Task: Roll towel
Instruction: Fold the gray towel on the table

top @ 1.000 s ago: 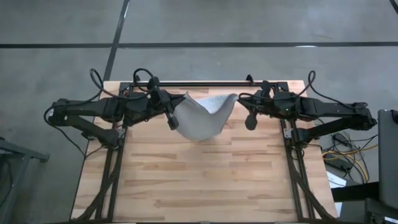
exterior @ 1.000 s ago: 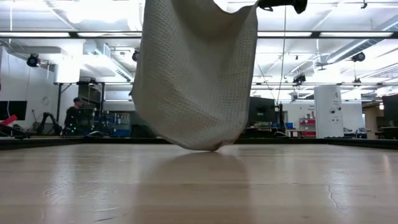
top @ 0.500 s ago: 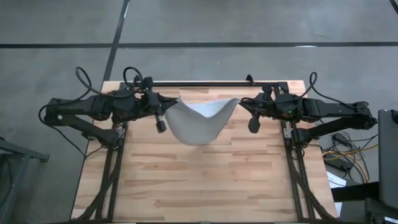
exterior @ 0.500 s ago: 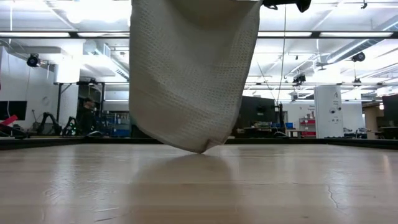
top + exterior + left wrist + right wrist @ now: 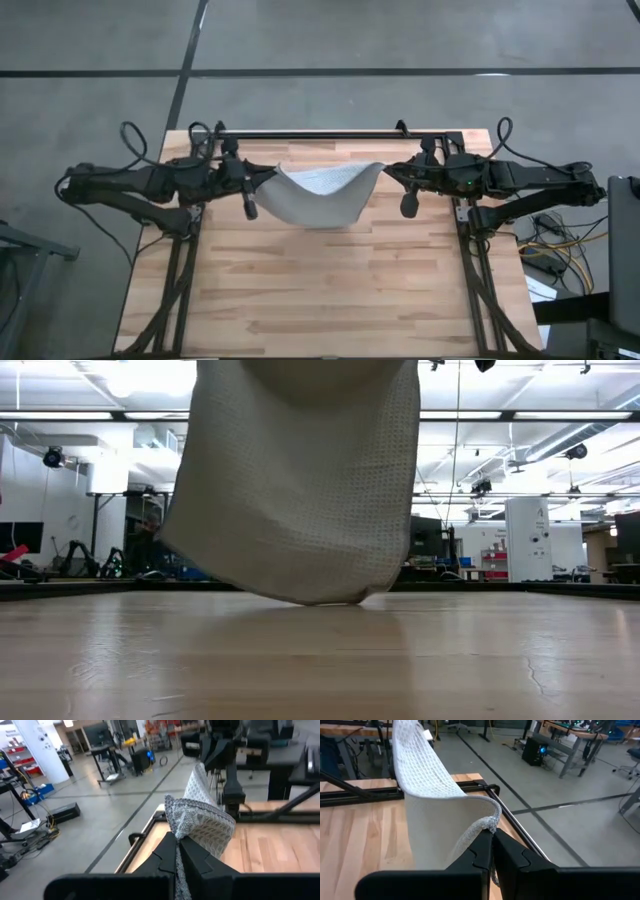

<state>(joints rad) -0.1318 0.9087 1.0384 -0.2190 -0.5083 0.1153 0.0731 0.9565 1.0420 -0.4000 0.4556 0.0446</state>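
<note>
towel [image 5: 318,193] hangs in the air over the far half of a wooden surface [image 5: 320,290], held by two corners between two dark robot arms. left hand [image 5: 268,172] sits at about 9 o'clock from the cloth, clenched tight on one upper corner. right hand [image 5: 384,168] sits at about 3 o'clock, clenched tight on the opposite upper corner. in each wrist view the two dark fingers meet with a bunched knot of grey-blue fabric pinched between them: left corner [image 5: 176,831], right corner [image 5: 491,824].

compared with a second ago, the left arm has drawn back toward 9 o'clock, away from the right arm, which has barely moved. the top edge between the hands is now longer and flatter, with only a shallow dip. from the level view the towel [image 5: 300,490] has widened from a narrow drooping point into a broad sheet, and its lower edge now meets or almost meets the surface [image 5: 320,660] along a wider stretch.

this likely means the cloth is being spread out so it can be laid flat before any rolling starts. no roll has been formed yet, so the task looks to be at an early stage.

the towel lies between the hands, spanning the gap from one to the other, and sags below them toward 6 o'clock. the near half of the surface lies well apart from it.
</note>
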